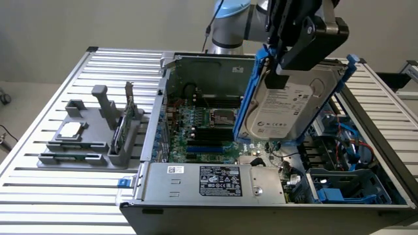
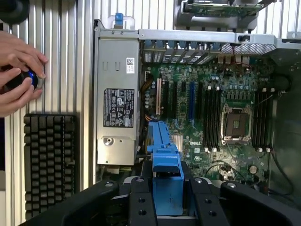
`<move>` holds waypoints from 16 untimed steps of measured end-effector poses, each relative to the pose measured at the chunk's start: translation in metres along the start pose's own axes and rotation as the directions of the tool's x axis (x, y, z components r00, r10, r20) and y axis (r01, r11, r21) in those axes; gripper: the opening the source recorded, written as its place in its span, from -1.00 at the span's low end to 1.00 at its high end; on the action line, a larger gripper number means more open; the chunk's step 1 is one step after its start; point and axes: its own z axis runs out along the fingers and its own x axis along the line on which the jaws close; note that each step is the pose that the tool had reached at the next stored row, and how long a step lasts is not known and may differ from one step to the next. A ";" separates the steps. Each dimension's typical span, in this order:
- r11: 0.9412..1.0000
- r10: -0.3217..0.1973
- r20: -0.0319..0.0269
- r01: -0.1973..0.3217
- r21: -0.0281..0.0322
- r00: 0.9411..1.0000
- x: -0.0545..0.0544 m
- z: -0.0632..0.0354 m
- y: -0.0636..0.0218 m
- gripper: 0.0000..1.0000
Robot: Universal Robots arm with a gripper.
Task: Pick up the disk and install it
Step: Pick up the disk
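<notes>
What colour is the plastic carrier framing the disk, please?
Blue; the carrier shows best in the exterior view, framing the silver-grey disk.

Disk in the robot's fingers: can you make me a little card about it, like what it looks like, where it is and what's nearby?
look: silver-grey disk with a white label and blue frame
held by: gripper, fingers shut on the disk
place: in the air, on edge, over the open computer case
installed: not yet
nearby: grey parts stand on the exterior view's left; a person's hands near a keyboard
</notes>
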 end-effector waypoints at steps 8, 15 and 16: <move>1.000 0.000 0.000 0.000 0.000 1.000 0.021 -0.0012 -0.0236 -0.34; 1.000 0.000 0.000 0.000 0.001 1.000 0.037 -0.0022 -0.0454 -0.34; 1.000 0.000 0.000 0.000 0.002 1.000 0.039 -0.0022 -0.0488 -0.34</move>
